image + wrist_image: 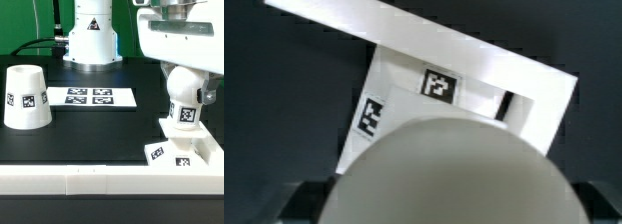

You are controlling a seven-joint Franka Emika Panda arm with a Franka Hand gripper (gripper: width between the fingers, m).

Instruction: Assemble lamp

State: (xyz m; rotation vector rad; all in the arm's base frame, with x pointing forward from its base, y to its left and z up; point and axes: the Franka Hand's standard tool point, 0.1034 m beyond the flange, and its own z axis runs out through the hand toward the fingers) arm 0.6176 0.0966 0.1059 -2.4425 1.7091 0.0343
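Observation:
My gripper [186, 82] is shut on the white ball-shaped bulb [186, 104], which hangs neck down with a tag facing the camera. It is right over the flat square base [160, 152] at the exterior view's right; I cannot tell whether the neck touches the base. In the wrist view the bulb [446, 170] fills the foreground between my dark fingers [295, 205], and the base [411, 110] with two tags lies beyond it. The tapered shade [25, 97] stands mouth down at the exterior view's left, far from the gripper.
The marker board [91, 97] lies flat at the table's middle back. A white wall [100, 181] runs along the table's front edge and turns up at the right, next to the base. The arm's white pedestal [92, 35] stands behind the marker board.

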